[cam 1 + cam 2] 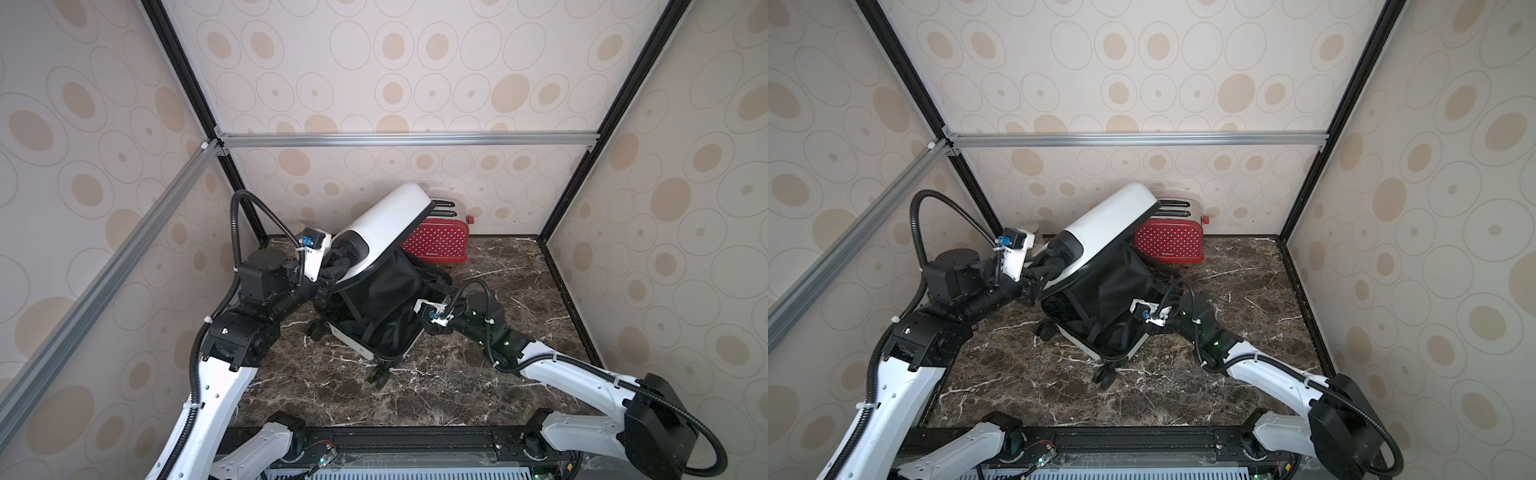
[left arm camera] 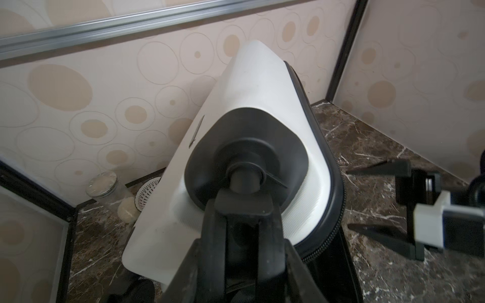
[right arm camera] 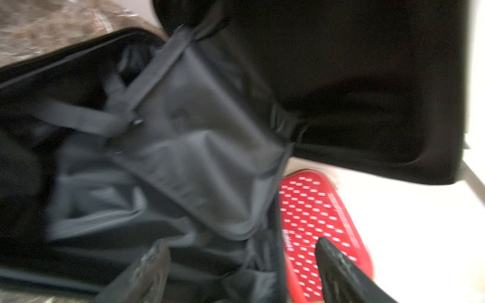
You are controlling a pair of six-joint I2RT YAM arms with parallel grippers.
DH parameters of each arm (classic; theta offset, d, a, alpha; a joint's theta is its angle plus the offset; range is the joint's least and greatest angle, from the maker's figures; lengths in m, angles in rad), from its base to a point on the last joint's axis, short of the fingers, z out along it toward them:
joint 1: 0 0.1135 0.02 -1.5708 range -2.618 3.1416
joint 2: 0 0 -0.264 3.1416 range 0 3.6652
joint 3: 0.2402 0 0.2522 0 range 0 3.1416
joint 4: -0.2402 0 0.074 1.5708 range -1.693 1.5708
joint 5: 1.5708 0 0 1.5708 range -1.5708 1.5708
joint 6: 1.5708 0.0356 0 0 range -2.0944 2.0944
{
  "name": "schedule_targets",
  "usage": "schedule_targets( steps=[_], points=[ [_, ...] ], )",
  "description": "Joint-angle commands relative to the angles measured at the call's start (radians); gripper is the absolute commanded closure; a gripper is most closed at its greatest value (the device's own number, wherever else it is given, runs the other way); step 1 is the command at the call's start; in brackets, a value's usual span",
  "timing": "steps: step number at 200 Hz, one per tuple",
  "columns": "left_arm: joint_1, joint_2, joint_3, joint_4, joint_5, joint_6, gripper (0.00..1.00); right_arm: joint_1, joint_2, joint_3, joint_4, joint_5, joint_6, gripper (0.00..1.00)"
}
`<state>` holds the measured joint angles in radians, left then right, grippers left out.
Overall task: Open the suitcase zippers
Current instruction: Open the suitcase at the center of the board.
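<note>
In both top views the suitcase (image 1: 390, 224) was seen open on the table (image 1: 478, 374), lid raised, before the toaster (image 1: 440, 245). In the left wrist view the left gripper (image 2: 242, 212) was clamped on a lid wheel (image 2: 244, 200). In the right wrist view the right gripper (image 3: 240, 242) was seen with jaws apart.

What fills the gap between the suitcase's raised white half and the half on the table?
Loose black lining, seen in both top views and the right wrist view.
</note>
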<state>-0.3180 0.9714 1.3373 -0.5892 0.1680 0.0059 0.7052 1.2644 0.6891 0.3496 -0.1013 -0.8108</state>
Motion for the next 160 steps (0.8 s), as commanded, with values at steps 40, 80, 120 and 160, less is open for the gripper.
schedule_targets(
  steps=[40,80,120,160],
  points=[
    [0.018,-0.004,0.053,0.189,-0.091,-0.128,1.0,0.01,0.164,0.129,-0.079,-0.128,0.109,0.12],
    [0.022,-0.049,-0.052,0.319,0.042,-0.263,1.0,-0.01,0.036,0.168,-0.255,0.049,0.725,0.11],
    [0.026,-0.082,-0.102,0.351,0.049,-0.311,1.0,-0.059,-0.044,0.194,-0.588,0.162,1.33,0.2],
    [0.026,-0.111,-0.122,0.363,0.046,-0.337,1.0,-0.084,0.047,0.245,-0.704,0.037,1.649,0.24]
  ],
)
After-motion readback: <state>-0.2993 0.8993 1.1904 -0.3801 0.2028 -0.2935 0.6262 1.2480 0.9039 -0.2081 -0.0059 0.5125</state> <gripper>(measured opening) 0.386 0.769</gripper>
